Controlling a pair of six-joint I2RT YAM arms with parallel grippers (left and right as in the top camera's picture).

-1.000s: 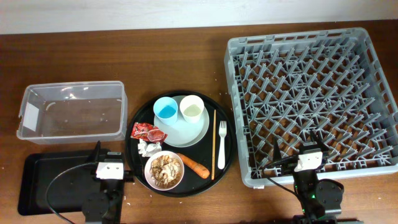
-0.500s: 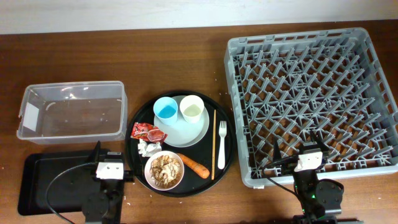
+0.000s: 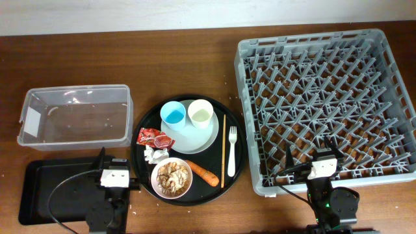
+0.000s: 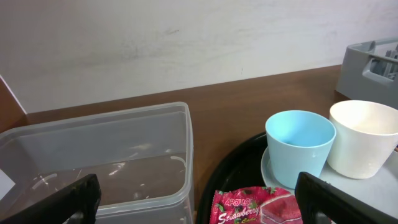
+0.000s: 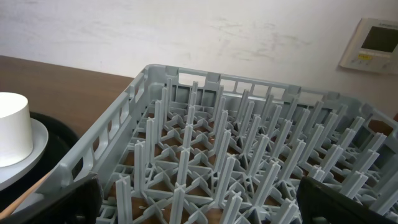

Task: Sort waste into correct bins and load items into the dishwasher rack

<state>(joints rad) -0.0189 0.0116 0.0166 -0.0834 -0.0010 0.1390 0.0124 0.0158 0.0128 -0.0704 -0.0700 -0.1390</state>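
On the round black tray (image 3: 140, 161) lie a red wrapper (image 3: 155, 138), a white tissue (image 3: 154, 155), a carrot (image 3: 204, 173), a bowl (image 3: 171, 177) of brown scraps, a plate (image 3: 198, 139) bearing a blue cup (image 3: 173, 116) and a cream cup (image 3: 201, 115), a fork (image 3: 231, 151) and a chopstick (image 3: 223, 151). The grey rack (image 3: 325, 97) stands at the right. My left gripper (image 4: 199, 205) is open and empty, facing the wrapper (image 4: 258, 205) and the clear tub (image 4: 99, 155). My right gripper (image 5: 199, 202) is open and empty at the rack's near edge (image 5: 124, 124).
The clear tub (image 3: 75, 117) stands at the left with the shallow black tray (image 3: 52, 188) in front of it. Both arm bases sit at the table's front edge. The wall runs along the back.
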